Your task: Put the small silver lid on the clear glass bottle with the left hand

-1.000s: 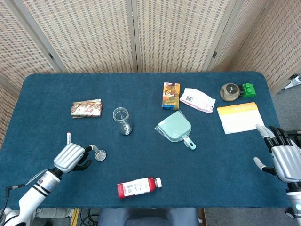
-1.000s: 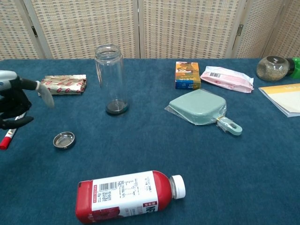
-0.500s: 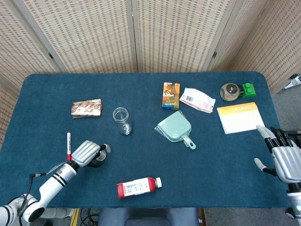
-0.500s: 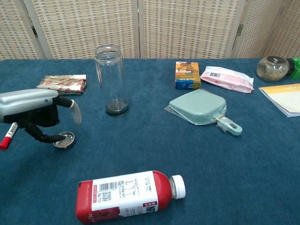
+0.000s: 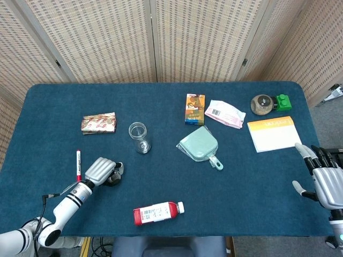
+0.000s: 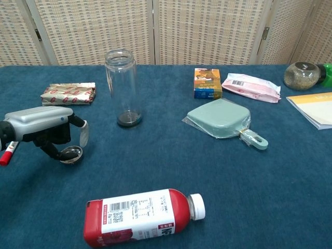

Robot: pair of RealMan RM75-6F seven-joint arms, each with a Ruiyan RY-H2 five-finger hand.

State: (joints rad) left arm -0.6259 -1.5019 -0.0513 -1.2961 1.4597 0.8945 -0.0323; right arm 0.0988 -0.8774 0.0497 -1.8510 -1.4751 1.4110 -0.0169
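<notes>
The small silver lid (image 6: 71, 153) lies rim up on the blue table (image 5: 252, 182), near the front left. My left hand (image 6: 42, 124) hovers right over it, fingers curled down around it. The dark fingers reach down to the lid's left side, while the thumb (image 6: 83, 134) hangs above its right side. In the head view the left hand (image 5: 102, 170) covers most of the lid. The clear glass bottle (image 6: 122, 85) stands upright and uncapped, behind and to the right of the lid (image 5: 139, 136). My right hand (image 5: 324, 181) hovers open at the table's right edge.
A red drink bottle (image 6: 142, 215) lies on its side at the front. A red pen (image 5: 78, 163) lies just left of my left hand. A foil packet (image 5: 98, 123), a green flat case (image 5: 199, 144), an orange box (image 5: 194, 108), a pink packet (image 5: 224, 113) and a notebook (image 5: 272, 134) lie farther back.
My left hand has moved right from beside the pen to sit over the lid and has lowered its fingers around it. The lid has stayed in place. The right hand has barely moved.
</notes>
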